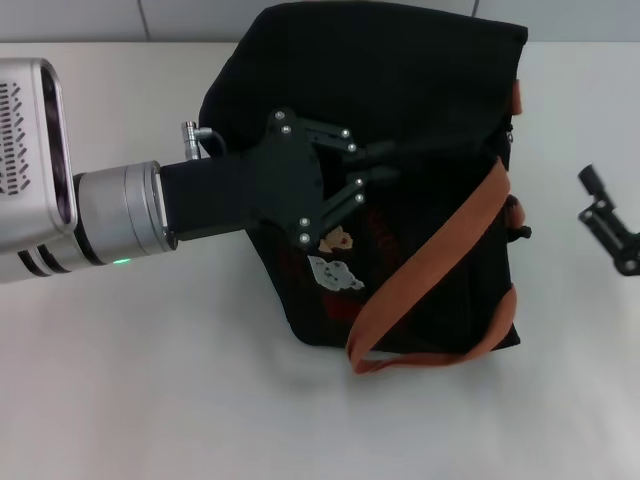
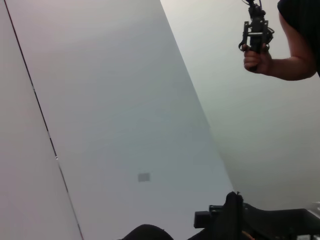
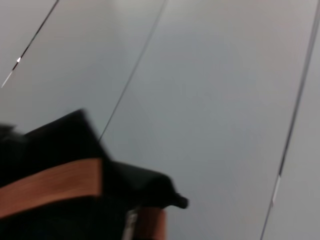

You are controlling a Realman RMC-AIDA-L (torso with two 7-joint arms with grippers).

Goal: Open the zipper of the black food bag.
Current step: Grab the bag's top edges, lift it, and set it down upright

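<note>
On the white table (image 1: 150, 380), the boxy black fabric food bag (image 1: 420, 120) with orange-brown webbing straps (image 1: 440, 250) is lying on its side, bear print facing up. Left gripper (image 1: 385, 170) is at the bag's face, fingers nearly closed, most likely pinching the fabric. Right gripper (image 1: 605, 215) is waiting well apart at the table's right side; its fingers are open. Black zipper line (image 1: 508, 150) is running along the bag's right edge and is looking closed, judging by the head view. Zipper opening is not yet started; the pull tab is not being gripped
</note>
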